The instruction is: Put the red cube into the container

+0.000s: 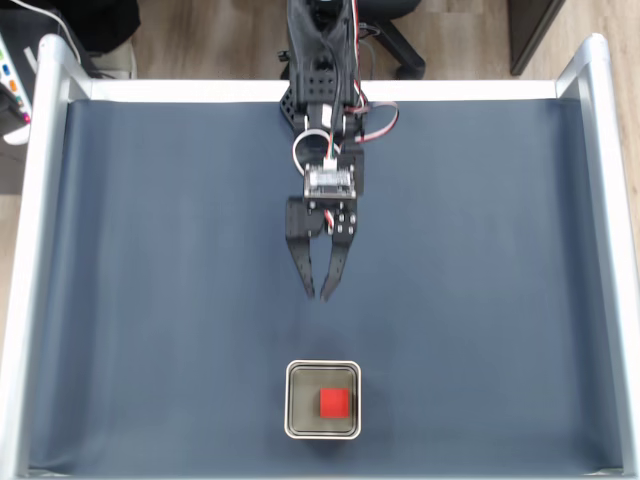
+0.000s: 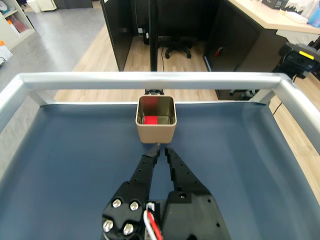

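Fixed view: bench (image 1: 150,300) with a dark blue mat and silver rails.
Container (image 1: 323,400): square tin, near the lower edge of the mat, centre.
Red cube (image 1: 335,403): inside the container, resting on its floor, right of centre.
Gripper (image 1: 319,294): empty, fingers nearly closed with tips almost meeting, apart from the container, pointing toward it.
Wrist view: gripper (image 2: 161,148) tips just short of the container (image 2: 156,131); red cube (image 2: 152,120) visible inside.

Tabletop (image 1: 150,300): dark navy mat, smooth, framed by a silver metal rail (image 1: 35,250) on the sides and far edge. Directly on it: the container (image 1: 323,400), square tin, sitting near the bottom edge in the fixed view, roughly centred left-to-right. Arm base (image 1: 318,95) mounted at the opposite edge.
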Motion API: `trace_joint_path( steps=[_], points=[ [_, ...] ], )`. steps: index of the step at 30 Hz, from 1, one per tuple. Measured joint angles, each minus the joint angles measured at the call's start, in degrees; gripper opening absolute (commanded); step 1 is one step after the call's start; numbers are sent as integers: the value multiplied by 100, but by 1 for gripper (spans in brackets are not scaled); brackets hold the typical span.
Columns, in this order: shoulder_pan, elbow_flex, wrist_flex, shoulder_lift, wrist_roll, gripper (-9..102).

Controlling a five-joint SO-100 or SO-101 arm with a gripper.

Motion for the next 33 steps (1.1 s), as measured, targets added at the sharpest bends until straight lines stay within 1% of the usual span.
trace_joint_path(
  steps=[7, 12, 24, 33],
  points=[
    [114, 1573, 1204, 2145, 35, 0],
    [132, 2259, 1986, 3067, 220, 0],
    [132, 2848, 3902, 4078, 571, 0],
    [132, 3015, 4896, 4140, 501, 0]
  ],
)
